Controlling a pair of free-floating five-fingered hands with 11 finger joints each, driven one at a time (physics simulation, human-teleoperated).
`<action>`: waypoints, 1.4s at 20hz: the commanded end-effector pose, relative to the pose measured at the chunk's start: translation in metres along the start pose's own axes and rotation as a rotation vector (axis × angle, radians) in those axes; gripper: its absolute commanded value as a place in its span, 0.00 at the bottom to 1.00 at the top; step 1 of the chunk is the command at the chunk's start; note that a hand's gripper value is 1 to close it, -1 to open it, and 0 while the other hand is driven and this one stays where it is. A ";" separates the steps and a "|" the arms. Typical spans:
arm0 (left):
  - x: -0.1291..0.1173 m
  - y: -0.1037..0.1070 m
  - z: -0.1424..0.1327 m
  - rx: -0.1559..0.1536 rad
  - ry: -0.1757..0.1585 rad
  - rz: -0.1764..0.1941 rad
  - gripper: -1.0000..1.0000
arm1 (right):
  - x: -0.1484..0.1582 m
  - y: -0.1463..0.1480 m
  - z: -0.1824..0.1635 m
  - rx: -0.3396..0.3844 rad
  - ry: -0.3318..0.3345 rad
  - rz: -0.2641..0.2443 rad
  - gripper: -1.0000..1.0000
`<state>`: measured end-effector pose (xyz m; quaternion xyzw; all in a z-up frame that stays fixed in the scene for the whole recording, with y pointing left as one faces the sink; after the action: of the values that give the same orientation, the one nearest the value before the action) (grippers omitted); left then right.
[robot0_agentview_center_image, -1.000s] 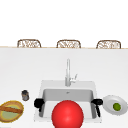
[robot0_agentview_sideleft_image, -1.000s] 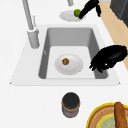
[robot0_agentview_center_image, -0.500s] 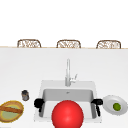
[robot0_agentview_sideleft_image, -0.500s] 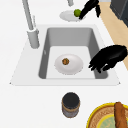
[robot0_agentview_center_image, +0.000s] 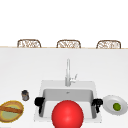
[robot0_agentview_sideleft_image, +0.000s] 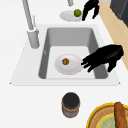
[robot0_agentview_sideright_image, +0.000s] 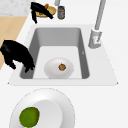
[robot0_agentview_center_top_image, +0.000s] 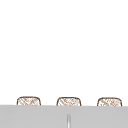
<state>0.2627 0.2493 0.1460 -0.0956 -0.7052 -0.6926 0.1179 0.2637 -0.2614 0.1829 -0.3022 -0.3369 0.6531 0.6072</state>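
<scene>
My left hand (robot0_agentview_center_image: 39, 101) hovers at the sink's (robot0_agentview_center_image: 45, 83) left edge with relaxed fingers and holds nothing. In the left side view the left hand (robot0_agentview_sideleft_image: 106, 56) reaches toward a white plate (robot0_agentview_sideleft_image: 72, 68) on the basin floor, which carries a small brown item (robot0_agentview_sideleft_image: 65, 61); fingertips stop just short of its rim. My right hand (robot0_agentview_center_image: 97, 102) hangs open at the sink's right edge beside a white dish (robot0_agentview_center_image: 108, 101) holding a green lime (robot0_agentview_center_image: 116, 106). In the right side view the right hand (robot0_agentview_sideright_image: 16, 53) hangs over the sink's front corner.
A large red ball (robot0_agentview_center_image: 67, 115) covers the basin in the front view. A dark jar (robot0_agentview_center_image: 25, 95) and a yellow basket (robot0_agentview_center_image: 12, 102) with a brown stick stand left of the sink. The faucet (robot0_agentview_center_image: 68, 72) rises behind the basin. Chairs line the far counter edge.
</scene>
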 end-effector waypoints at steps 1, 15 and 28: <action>-0.003 0.001 0.000 0.001 0.000 0.000 0.00 | 0.000 0.000 0.000 0.000 0.000 0.000 0.50; -0.003 0.044 0.044 -0.009 -0.023 0.036 0.00 | 0.000 0.000 0.000 -0.004 0.002 -0.005 0.50; -0.032 0.114 0.118 -0.008 -0.011 0.107 0.00 | 0.000 0.000 0.000 -0.004 0.002 -0.006 0.50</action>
<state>0.3134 0.3556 0.2338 -0.1144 -0.7014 -0.6917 0.1287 0.2637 -0.2614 0.1826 -0.3032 -0.3385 0.6503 0.6088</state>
